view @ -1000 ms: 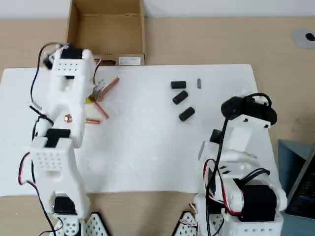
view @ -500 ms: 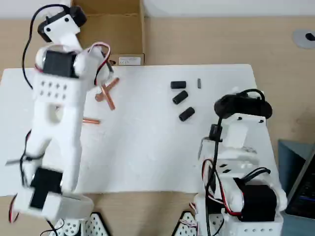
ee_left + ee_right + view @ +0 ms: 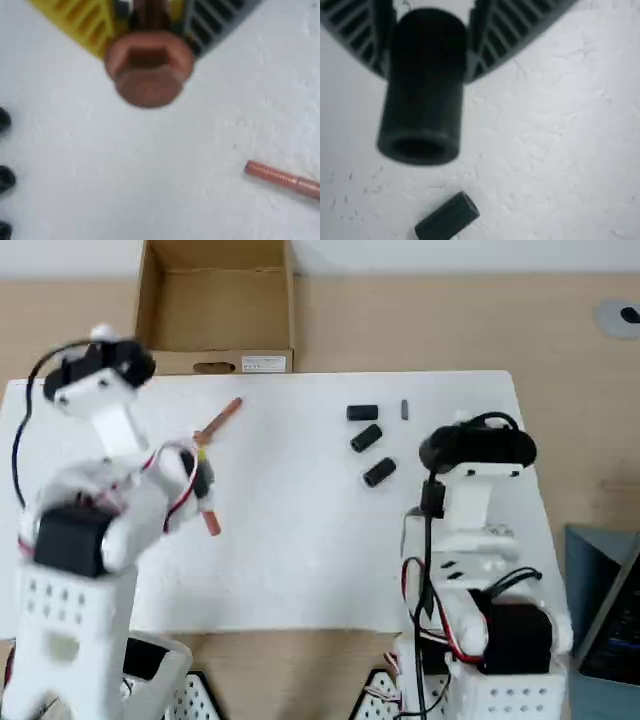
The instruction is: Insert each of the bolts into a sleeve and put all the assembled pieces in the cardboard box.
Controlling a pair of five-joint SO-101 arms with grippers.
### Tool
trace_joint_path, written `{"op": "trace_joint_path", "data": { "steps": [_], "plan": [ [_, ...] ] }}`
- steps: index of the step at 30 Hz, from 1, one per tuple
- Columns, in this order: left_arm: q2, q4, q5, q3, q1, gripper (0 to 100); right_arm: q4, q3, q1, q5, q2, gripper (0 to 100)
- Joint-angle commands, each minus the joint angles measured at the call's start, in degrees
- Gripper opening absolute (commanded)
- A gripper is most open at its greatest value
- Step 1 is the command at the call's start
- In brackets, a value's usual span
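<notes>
Robot arms, two of them, both white, stand at the near edge of a white surface [image 3: 300,560]. The left claw [image 3: 150,20], with one yellow finger and one black, is clamped on a copper bolt [image 3: 148,70]. In its wrist camera the bolt's hex head faces the lens. From above, this bolt sits over the left part of the surface, slanting a little.

A second bolt [image 3: 220,420] lies flat on the surface farther back, just beyond the left claw, pointing diagonally toward the far right.

The right claw [image 3: 427,50] is closed around a black sleeve [image 3: 422,95]. The sleeve's open end faces the lens and the white surface is behind it.

Three more sleeves [image 3: 366,437] lie in a loose line on the far right part of the surface, just left of the right arm's front end. They are near each other but not touching. A small grey pin [image 3: 404,410] lies just right of the farthest one.

The cardboard box [image 3: 143,300], open at the top, stands just past the far edge of the surface, on the left.
</notes>
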Motion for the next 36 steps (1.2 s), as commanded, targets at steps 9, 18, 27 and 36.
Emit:
{"op": "trace_joint_path", "data": {
  "steps": [9,18,27,36],
  "plan": [
    [-26.24,-11.25,-0.18,24.35,0.26,0,-4.75,5.76,-5.05,0.62,-8.57,0.9],
    [-39.87,-16.09,-0.18,32.79,0.26,0,-6.42,14.55,-16.66,0.62,-21.76,0.9],
    [-50.86,-23.56,0.09,40.7,0.35,0,-12.84,21.05,-28.09,6.95,-27.47,0.9],
    [-53.32,-27.34,0.26,38.15,0.35,0,-16.79,28.09,-40.66,11.34,-34.07,0.9]
  ]
}}
